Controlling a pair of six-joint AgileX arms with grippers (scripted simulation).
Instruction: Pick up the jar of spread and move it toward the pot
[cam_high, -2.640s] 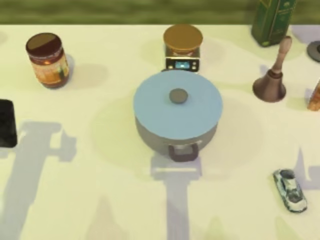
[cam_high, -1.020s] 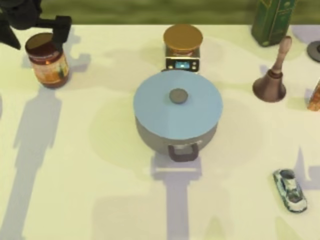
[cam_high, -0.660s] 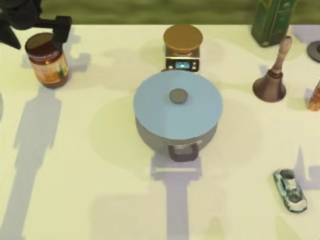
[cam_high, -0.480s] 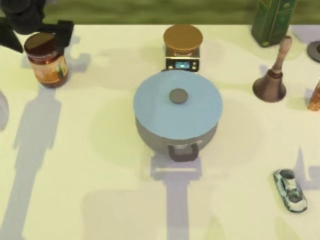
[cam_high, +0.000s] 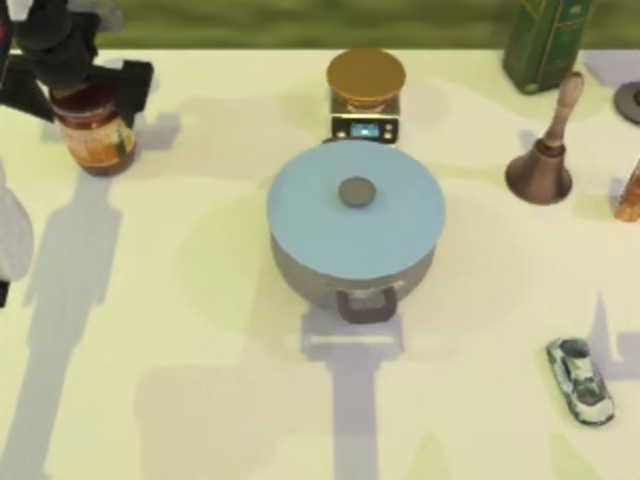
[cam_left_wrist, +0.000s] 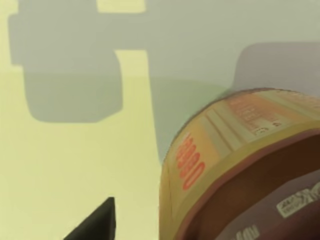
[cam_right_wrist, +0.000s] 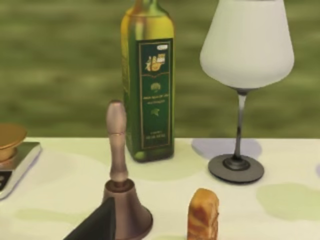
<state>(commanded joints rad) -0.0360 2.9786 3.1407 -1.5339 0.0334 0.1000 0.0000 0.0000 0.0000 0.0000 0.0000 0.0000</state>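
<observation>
Reddish-brown spread shows in the jar of spread (cam_high: 95, 135), which stands in the upper left of the top view, on the worktop (cam_high: 200, 400) and well apart from the pot (cam_high: 355, 235) at centre frame. Your left hand (cam_high: 75, 75) is down over the lid, fingers spread to either side of it; whether they touch the glass you cannot tell. The left wrist view shows the jar's label right up close. So the reach looks done; closing, lifting and carrying toward the pot remain. Your right arm is out of the top view, its wrist camera facing a green oil bottle (cam_right_wrist: 148, 85).
</observation>
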